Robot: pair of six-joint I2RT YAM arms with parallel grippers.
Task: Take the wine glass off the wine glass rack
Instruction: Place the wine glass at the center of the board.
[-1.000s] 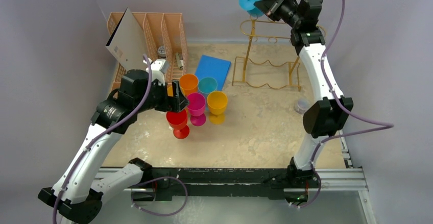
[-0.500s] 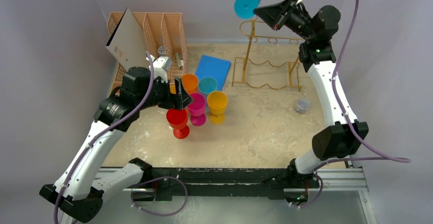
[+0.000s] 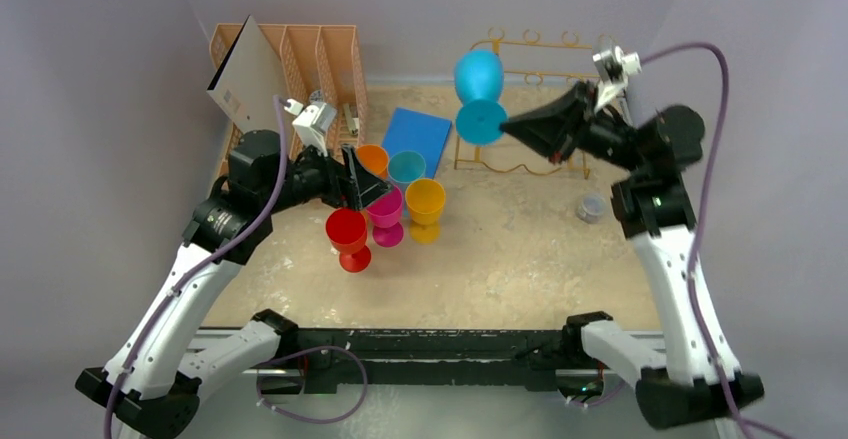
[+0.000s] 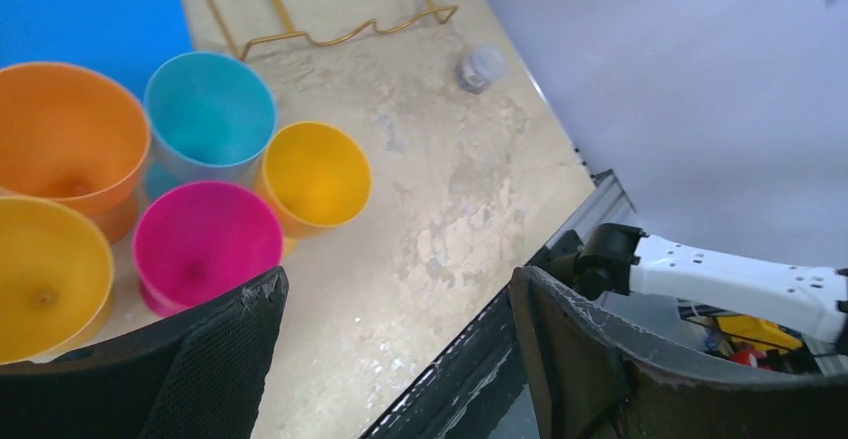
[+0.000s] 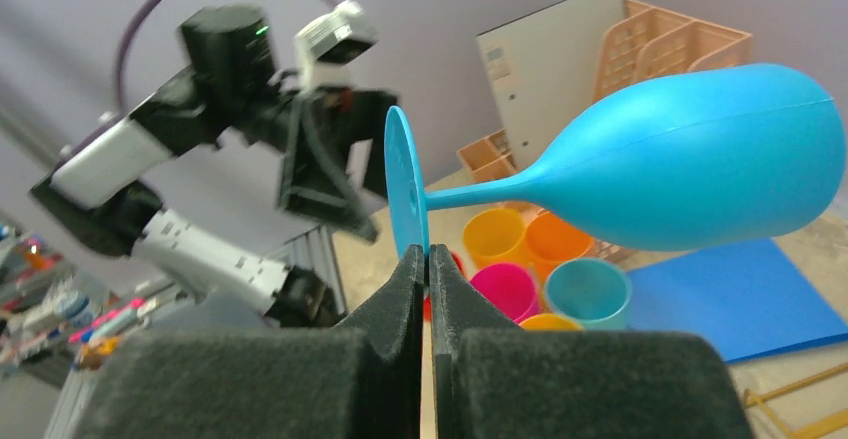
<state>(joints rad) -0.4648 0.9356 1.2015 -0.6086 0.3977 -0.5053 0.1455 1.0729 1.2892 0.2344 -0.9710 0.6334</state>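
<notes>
**Fig.: glass (image 3: 479, 87) now clear of rack (image 3: 548, 46).**
L gripper (image 3: 362, 181) hangs open and empty over cups (image 3: 424, 199). R gripper (image 3: 506, 125) is clenched on glass's foot rim, glass swung fwd, well apart from rack behind. Removal looks done; set-down remains.

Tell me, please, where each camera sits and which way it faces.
Top external: above and behind the bases, looking down on the table; both arms show.
Left wrist: on the left arm, looking down between its open jaws at the pink cup.
Right wrist: on the right arm, looking along shut jaws pinching the blue wine glass by its foot, toward the left arm.
Shared: both wrist views show the pink cup.
</notes>
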